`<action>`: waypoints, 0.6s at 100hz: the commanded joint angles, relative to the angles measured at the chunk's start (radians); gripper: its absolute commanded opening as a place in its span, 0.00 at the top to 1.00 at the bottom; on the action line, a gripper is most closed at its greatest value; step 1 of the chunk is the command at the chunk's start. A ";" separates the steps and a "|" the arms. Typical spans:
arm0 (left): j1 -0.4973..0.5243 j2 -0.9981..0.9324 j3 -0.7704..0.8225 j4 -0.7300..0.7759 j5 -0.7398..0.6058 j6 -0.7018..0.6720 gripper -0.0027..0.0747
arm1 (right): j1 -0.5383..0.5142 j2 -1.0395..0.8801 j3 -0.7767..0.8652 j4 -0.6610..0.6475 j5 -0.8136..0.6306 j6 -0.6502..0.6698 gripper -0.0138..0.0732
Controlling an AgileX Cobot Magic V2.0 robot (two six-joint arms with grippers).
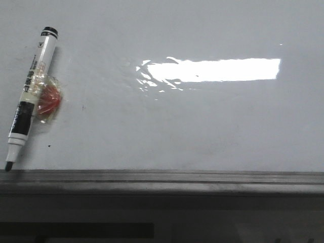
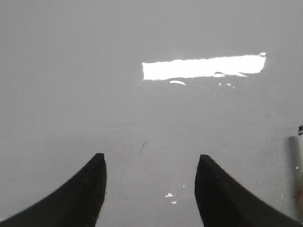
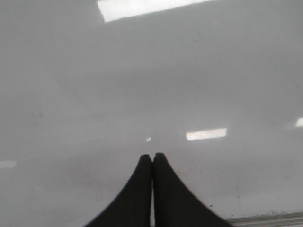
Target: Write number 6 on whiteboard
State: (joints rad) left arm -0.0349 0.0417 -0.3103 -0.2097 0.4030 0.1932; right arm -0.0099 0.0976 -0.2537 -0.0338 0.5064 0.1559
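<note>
Front view: the grey edge rail (image 1: 162,178) lies nearest; the whiteboard (image 1: 202,126) beyond it bears no number 6 yet; a marker (image 1: 31,96) lies at its left with the tip bared toward the rail, likely ready for pickup. Left wrist view: left gripper (image 2: 150,189) spread wide above the board, seemingly readied for that grasp. Right wrist view: right gripper (image 3: 152,163) pressed together, empty; apparently idle.
</note>
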 commanded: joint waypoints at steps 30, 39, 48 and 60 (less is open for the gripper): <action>0.000 0.056 -0.030 -0.180 -0.101 0.039 0.41 | 0.055 0.020 -0.029 -0.001 -0.089 -0.001 0.91; 0.000 0.084 -0.030 -0.294 -0.080 0.172 0.41 | 0.055 0.020 -0.029 -0.001 -0.089 -0.001 0.91; 0.000 0.121 -0.030 -0.439 -0.075 0.321 0.41 | 0.055 0.020 -0.029 -0.001 -0.091 -0.001 0.91; 0.000 0.171 -0.030 -0.637 -0.068 0.596 0.41 | 0.055 0.020 -0.029 -0.001 -0.091 -0.001 0.91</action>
State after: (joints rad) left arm -0.0349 0.1667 -0.3103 -0.6869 0.3891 0.6156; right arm 0.0439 0.0976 -0.2537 -0.0317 0.5002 0.1558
